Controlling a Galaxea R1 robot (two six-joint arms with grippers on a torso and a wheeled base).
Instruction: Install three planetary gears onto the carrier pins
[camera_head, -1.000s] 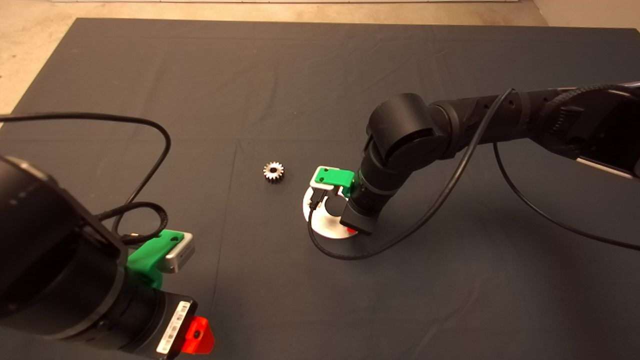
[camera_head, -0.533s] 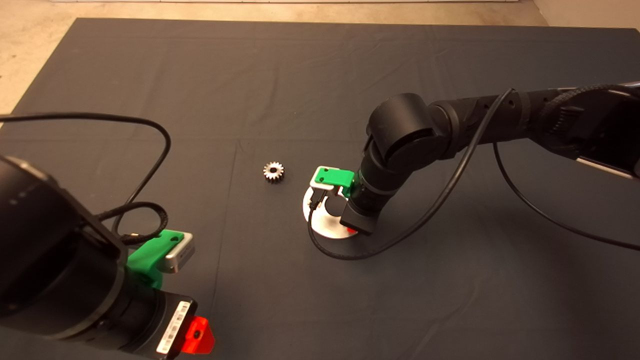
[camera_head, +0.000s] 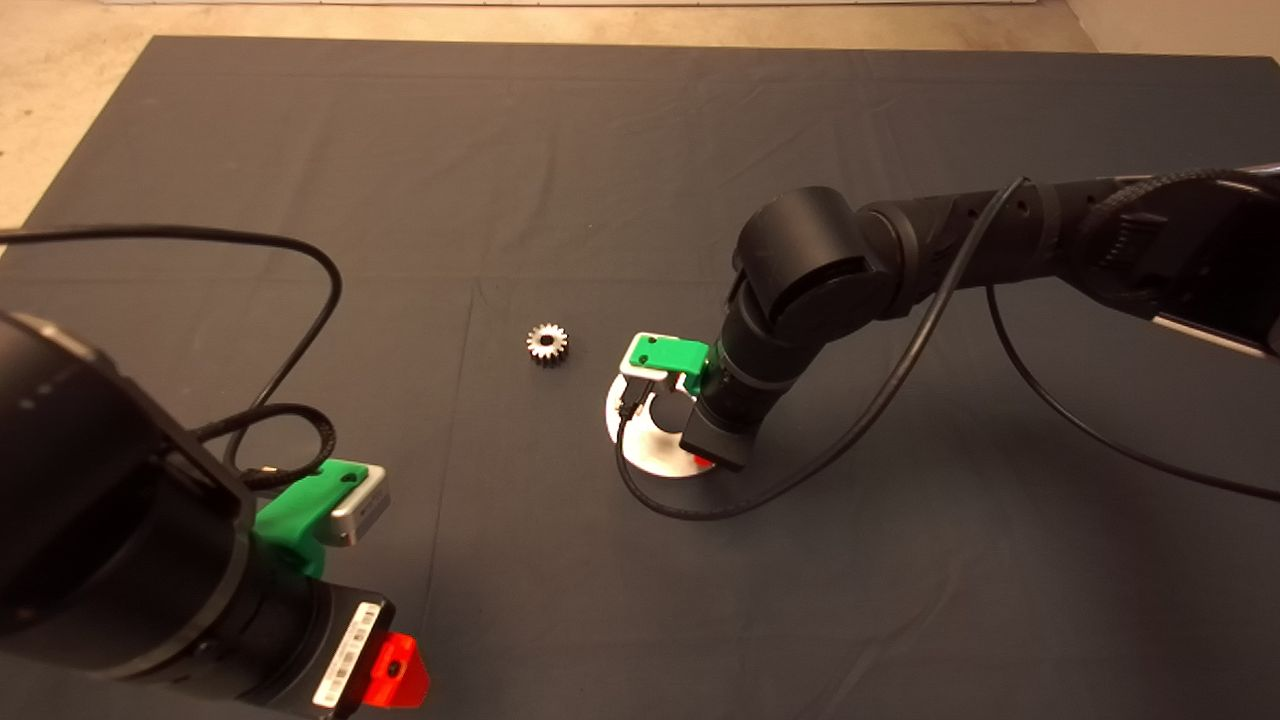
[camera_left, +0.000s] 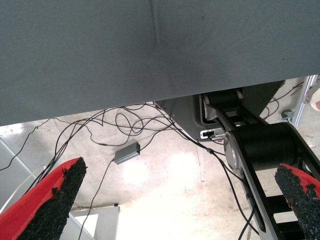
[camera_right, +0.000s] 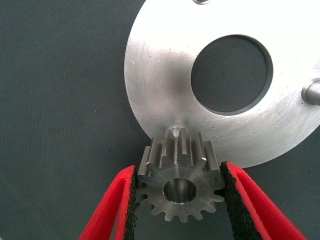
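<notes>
In the right wrist view my right gripper (camera_right: 177, 175) is shut on a planetary gear (camera_right: 179, 182), one pad on each side of its teeth. The gear hangs over the rim of the silvery carrier disc (camera_right: 160, 85), its bore open and unfilled. One carrier pin (camera_right: 175, 131) peeks out just beyond the gear's far edge, and another pin (camera_right: 312, 92) stands across the central hole. In the head view the right wrist covers most of the disc (camera_head: 645, 455). A second planetary gear (camera_head: 547, 343) lies loose on the mat to the disc's left. My left gripper (camera_head: 395, 675) waits open at the lower left.
A black cable (camera_head: 690, 510) loops above the mat in front of the disc. The left wrist view shows the mat's edge (camera_left: 150, 102) with the floor, loose cables and a robot base beyond it.
</notes>
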